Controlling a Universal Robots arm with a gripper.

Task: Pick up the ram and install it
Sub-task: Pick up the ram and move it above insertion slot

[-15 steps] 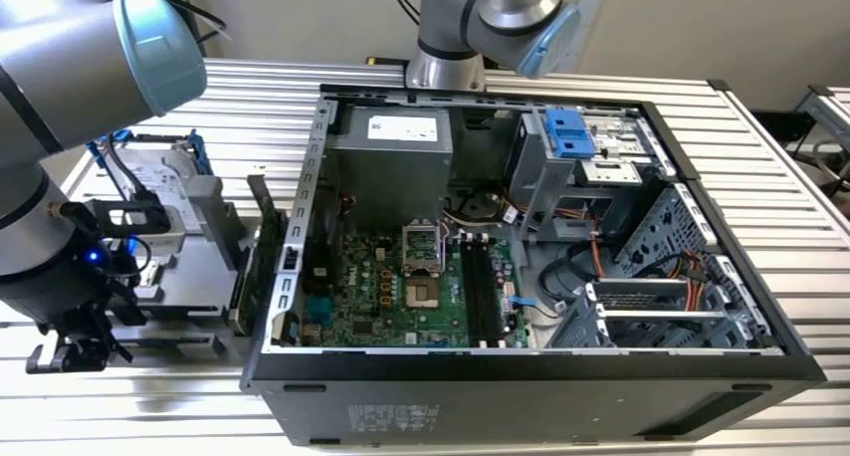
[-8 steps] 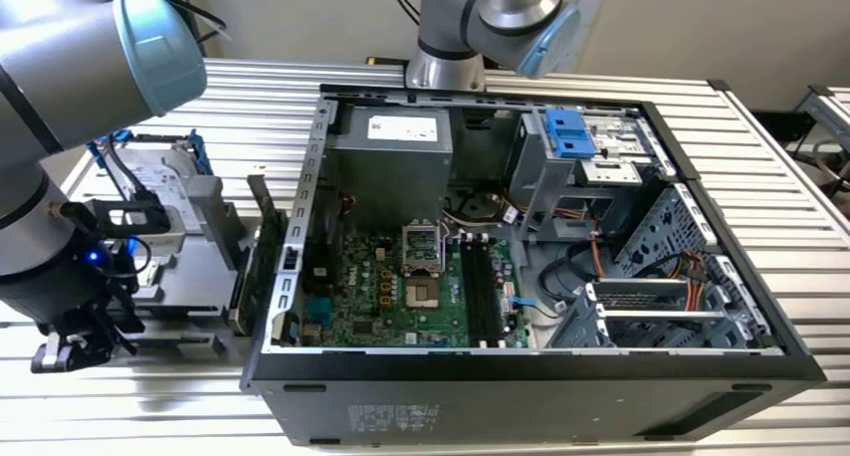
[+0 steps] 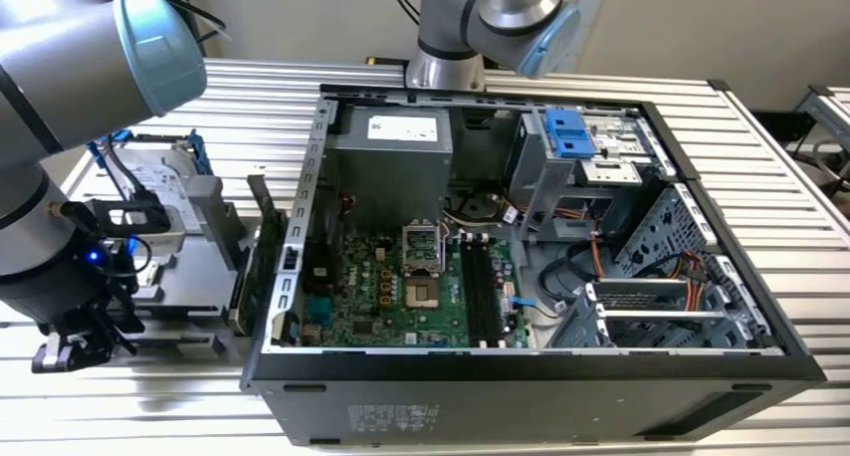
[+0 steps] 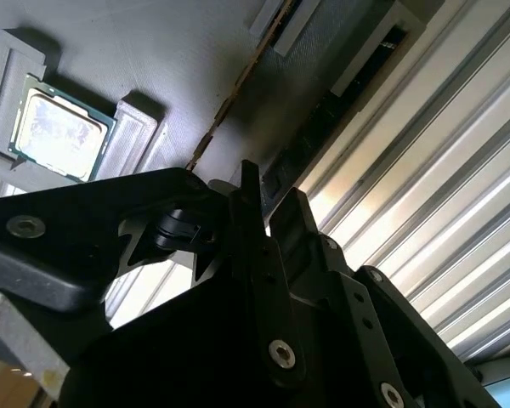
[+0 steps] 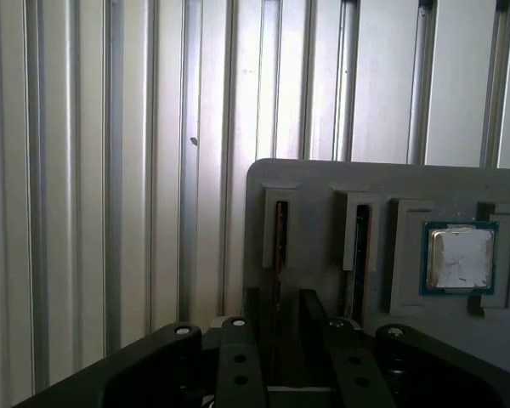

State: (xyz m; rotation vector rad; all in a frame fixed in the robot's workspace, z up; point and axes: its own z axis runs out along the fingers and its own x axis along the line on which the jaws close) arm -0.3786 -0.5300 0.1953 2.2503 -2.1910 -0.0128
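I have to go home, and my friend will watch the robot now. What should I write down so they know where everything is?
Pincer: open, down at the grey holder, with one finger on each side of the ram. It does not look clamped.
Ram: on edge in its holder slot, not lifted.
Black memory slots in the computer case: they look empty.
Done: pincer lined up on the ram.
Left: the pick-up and the install.
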